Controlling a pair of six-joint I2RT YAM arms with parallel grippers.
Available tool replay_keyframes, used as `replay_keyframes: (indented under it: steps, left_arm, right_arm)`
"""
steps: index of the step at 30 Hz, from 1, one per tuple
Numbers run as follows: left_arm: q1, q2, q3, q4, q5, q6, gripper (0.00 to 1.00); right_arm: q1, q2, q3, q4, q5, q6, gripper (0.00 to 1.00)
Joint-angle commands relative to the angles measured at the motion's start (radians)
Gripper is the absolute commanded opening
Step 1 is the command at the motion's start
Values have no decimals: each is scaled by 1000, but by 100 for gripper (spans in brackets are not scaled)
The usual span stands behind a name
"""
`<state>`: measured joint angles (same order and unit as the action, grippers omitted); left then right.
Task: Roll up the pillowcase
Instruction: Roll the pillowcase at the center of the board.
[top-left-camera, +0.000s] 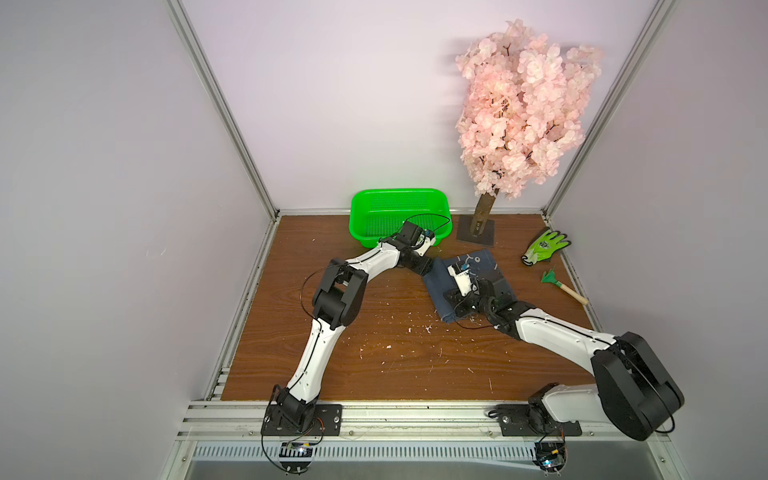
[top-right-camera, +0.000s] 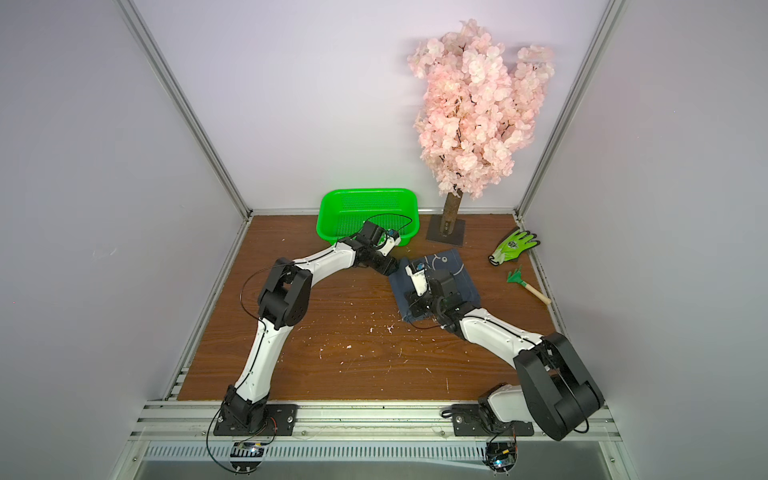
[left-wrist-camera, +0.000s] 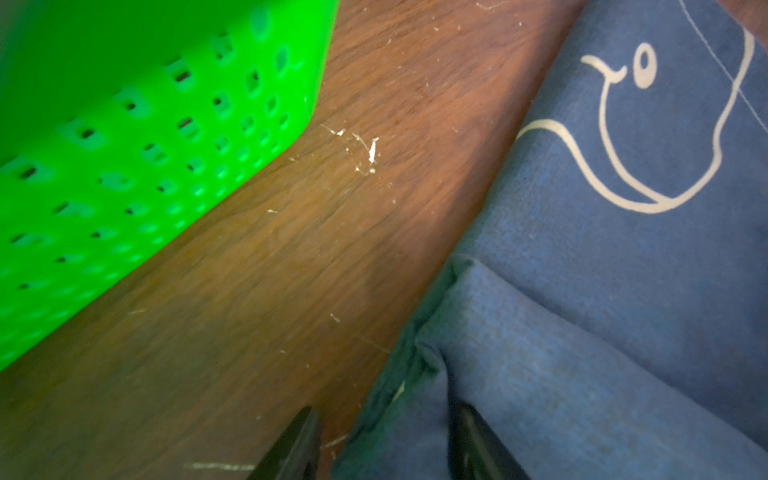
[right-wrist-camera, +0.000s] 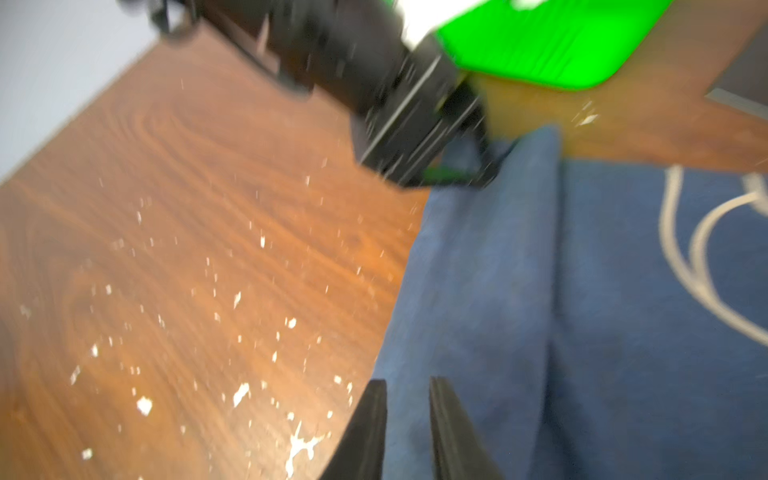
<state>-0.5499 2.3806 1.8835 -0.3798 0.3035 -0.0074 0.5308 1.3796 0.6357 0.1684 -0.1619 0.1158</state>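
Observation:
The navy pillowcase (top-left-camera: 484, 262) (top-right-camera: 454, 266) with white line drawings lies on the wooden table right of centre, its left edge turned over into a thick fold (left-wrist-camera: 519, 374) (right-wrist-camera: 490, 270). My left gripper (top-left-camera: 429, 269) (left-wrist-camera: 384, 411) is at the far end of that fold, near the basket. It is open, its fingers straddling the fold, one over bare wood. At the near end of the fold my right gripper (top-left-camera: 449, 297) (right-wrist-camera: 407, 382) is part open above the pillowcase, with nothing held between its fingers.
A green perforated basket (top-left-camera: 361, 216) (left-wrist-camera: 124, 145) stands at the back, close to the left wrist. The pink blossom tree (top-left-camera: 523, 108) stands on a plate (top-left-camera: 465, 239) behind the cloth. A green-and-white glove (top-left-camera: 544, 245) and a small rake (top-left-camera: 563, 286) lie at the right. White crumbs dot the table.

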Motion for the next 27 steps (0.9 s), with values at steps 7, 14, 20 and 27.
replay_keyframes:
  steps: [7,14,20,27]
  left_arm:
    - [-5,68,1,-142,-31,24,55]
    - [-7,76,5,-148,-25,32,55]
    - [-7,81,17,-158,7,26,55]
    - [-3,67,20,-171,54,21,55]
  right_arm:
    - [18,86,24,-187,94,112,22]
    - [40,91,-72,-181,177,195,21]
    - [90,34,7,-224,229,131,22]
    - [247,-31,107,-260,411,41,49]
